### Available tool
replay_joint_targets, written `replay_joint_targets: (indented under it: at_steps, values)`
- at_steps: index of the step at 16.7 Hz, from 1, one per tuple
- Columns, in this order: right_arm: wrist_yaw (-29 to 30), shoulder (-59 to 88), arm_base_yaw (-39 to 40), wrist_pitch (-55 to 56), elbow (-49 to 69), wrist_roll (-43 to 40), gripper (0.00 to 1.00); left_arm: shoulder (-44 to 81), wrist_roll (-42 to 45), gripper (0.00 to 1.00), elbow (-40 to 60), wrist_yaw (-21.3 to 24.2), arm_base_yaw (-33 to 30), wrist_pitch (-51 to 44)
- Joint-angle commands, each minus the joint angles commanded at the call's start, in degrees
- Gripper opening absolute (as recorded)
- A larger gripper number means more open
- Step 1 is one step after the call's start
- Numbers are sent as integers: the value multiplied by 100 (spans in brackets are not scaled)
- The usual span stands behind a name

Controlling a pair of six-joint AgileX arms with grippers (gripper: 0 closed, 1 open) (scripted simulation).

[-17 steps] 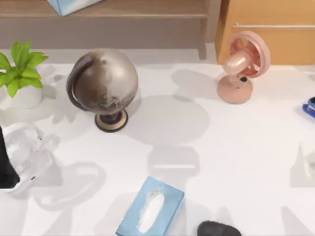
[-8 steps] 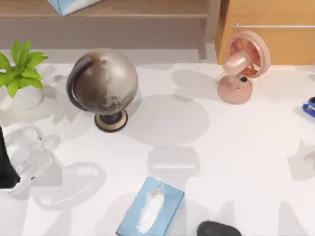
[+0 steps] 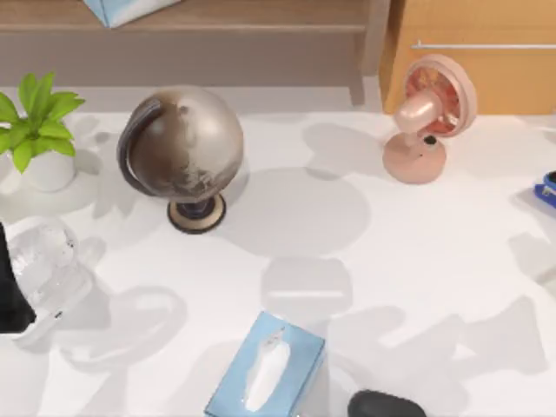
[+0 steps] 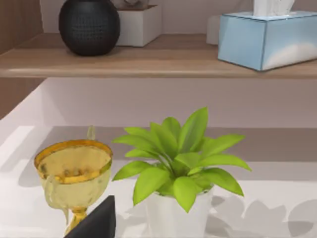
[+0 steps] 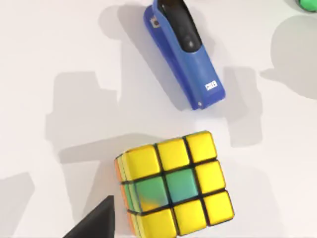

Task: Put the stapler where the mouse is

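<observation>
White tabletop holds a narrow bright-blue stapler beside a colour cube; right gripper's finger spread unclear.

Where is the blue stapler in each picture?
Top view: stapler at the table's right edge, partly cut off.
Left wrist view: not in it.
Right wrist view: stapler lying flat beside a puzzle cube.
Shared landmark: the white table.

Bright blue elongated stapler looked smooth glossy plastic, black rounded mouse matt, white tabletop smooth matt, gold goblet shiny metal.
</observation>
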Motion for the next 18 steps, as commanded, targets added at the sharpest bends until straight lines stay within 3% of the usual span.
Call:
replay_joint_targets:
  at_steps: [10,14,18]
  values:
    - [-52,5170,27,-2397,4145,-2041,100,0,0,100,0,0,0,0]
    - [-92,6082,86,-2646,5055,-2436,100,0,0,100,0,0,0,0]
    - [-98,6191,94,-2666,5168,-2482,100,0,0,100,0,0,0,0]
